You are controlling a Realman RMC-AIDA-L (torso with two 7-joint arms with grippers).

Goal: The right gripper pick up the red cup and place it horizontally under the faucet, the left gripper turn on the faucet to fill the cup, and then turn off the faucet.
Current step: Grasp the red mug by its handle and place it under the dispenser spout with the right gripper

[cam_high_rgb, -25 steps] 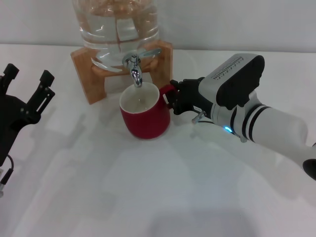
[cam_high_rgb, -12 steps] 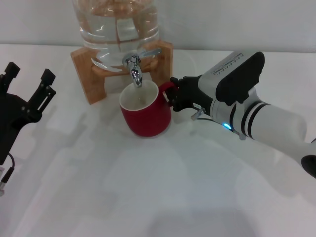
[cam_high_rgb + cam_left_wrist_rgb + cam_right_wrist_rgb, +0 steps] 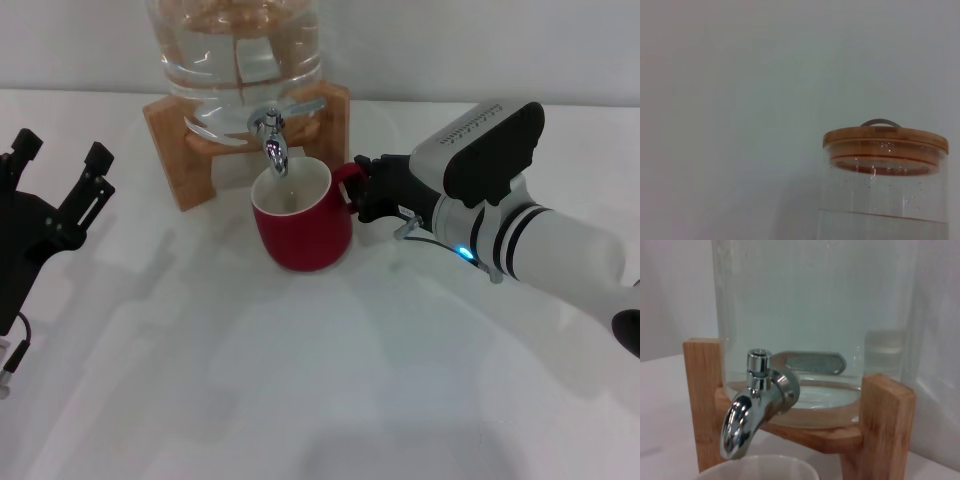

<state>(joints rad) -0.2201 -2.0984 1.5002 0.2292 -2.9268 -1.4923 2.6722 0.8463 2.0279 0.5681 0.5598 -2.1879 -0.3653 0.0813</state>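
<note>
Right gripper (image 3: 358, 193) is clamped on the loop handle of the red cup (image 3: 302, 224), reaching in from the robot's right with its arm lying low over the bench (image 3: 300, 380). The cup stands upright on the bench, mouth up, directly in front of the wooden stand (image 3: 170, 140) that carries the glass water jar (image 3: 235, 50). The faucet (image 3: 274, 135) projects from the jar's base; in the head view its downturned spout hangs over the far-left part of the cup's mouth, and in the right wrist view the cream rim of the cup shows just below the spout tip (image 3: 735, 442), near but not touching. Judgement: placement under the spout looks essentially done, with the outlet inside the rim's outline rather than centred on it. The cup appears empty; no stream is visible. Left gripper (image 3: 58, 205) sits well apart at the robot's left, fingers spread open and holding nothing, its wrist camera seeing only the jar's wooden lid (image 3: 885, 137) and upper glass. The relation that governs the next move: the faucet's thin lever handle runs roughly crosswise, its long end pointing toward the robot's right, and the faucet lies forward and to the right of the left gripper. The right gripper is the nearer one but is occupied with the cup handle, so the left must cross the open bench and arrive above the cup without knocking it.
</note>
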